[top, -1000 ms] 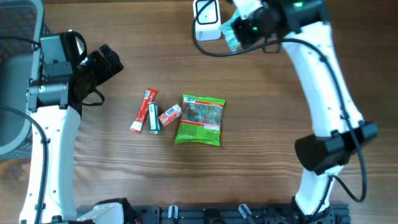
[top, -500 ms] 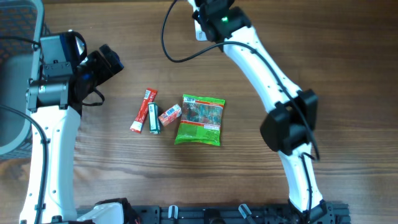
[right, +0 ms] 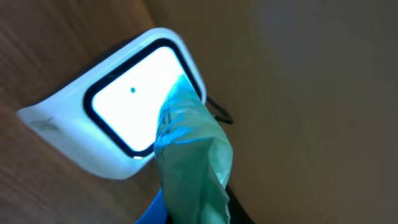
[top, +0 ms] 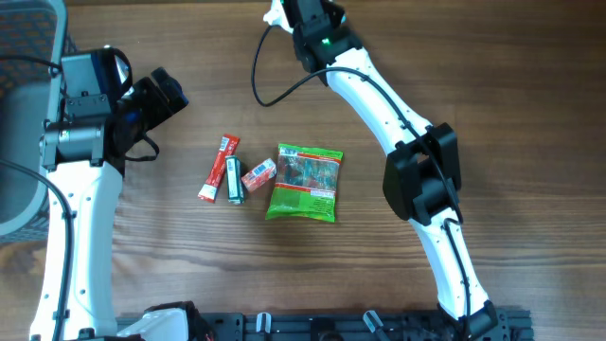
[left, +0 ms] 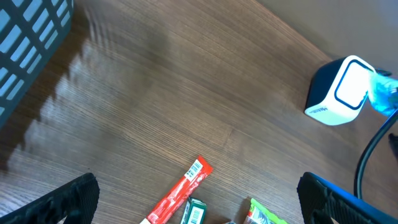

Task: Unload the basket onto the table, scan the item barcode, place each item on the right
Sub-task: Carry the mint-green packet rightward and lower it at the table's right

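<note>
Four packets lie well short of the scanner (left: 341, 92), on the robot's side of it: a green snack bag (top: 305, 182) and, beside that, an orange sachet (top: 258, 173), a small green packet (top: 234, 180) and a red stick (top: 218, 168). Left of the scanner and nearer than it, the left gripper (top: 170, 98) hangs over the table (top: 492, 95) with its fingers spread wide, holding nothing. Right at the scanner, the right gripper (top: 295, 13) is pinched on the lower end of a teal sachet (right: 189, 162). The sachet's free end stands just in front of the scanner's lit window; whether it touches the window cannot be told. The sachet looks like thin film: light, soft and glossy. It will likely crumple and flop, so the barcode may curl away from the window. It is best held by a sealed edge, clear of the printed code, with gentle pressure, the panel flat toward the scanner.
</note>
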Motion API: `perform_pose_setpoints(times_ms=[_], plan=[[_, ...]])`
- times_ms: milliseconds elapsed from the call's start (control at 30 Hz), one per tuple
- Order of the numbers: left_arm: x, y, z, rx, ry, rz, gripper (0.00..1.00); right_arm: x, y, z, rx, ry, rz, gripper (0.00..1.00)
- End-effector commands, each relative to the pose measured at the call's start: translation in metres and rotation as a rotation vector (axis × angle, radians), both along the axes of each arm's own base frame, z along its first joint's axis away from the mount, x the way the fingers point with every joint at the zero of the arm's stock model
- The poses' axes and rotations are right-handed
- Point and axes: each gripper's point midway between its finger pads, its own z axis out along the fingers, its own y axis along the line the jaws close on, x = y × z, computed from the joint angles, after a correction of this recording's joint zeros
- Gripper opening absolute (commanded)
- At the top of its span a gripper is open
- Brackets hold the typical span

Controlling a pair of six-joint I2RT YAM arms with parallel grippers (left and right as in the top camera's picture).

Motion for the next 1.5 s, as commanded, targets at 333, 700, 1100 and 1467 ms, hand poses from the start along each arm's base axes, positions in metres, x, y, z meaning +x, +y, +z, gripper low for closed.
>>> perform_pose_setpoints(times_ms=[333, 700, 1100, 1467], plan=[[0.001, 0.003, 0.009, 0.01, -0.023, 0.007, 1.0, -0.002, -0.005, 0.015, 0.062, -0.056, -0.1, 0.04], [0.001, 0.003, 0.009, 0.01, -0.023, 0.007, 1.0, -0.102, -0.074, 0.206, 0.485, -0.118, -0.277, 0.04], [0.001, 0.003, 0.009, 0.01, -0.023, 0.007, 1.0, -0.173, -0.272, 0.135, 1.003, 0.321, -1.007, 0.04], [0.001, 0.003, 0.009, 0.01, -0.023, 0.007, 1.0, -0.183, -0.331, -0.026, 1.101, 0.541, -1.33, 0.04]])
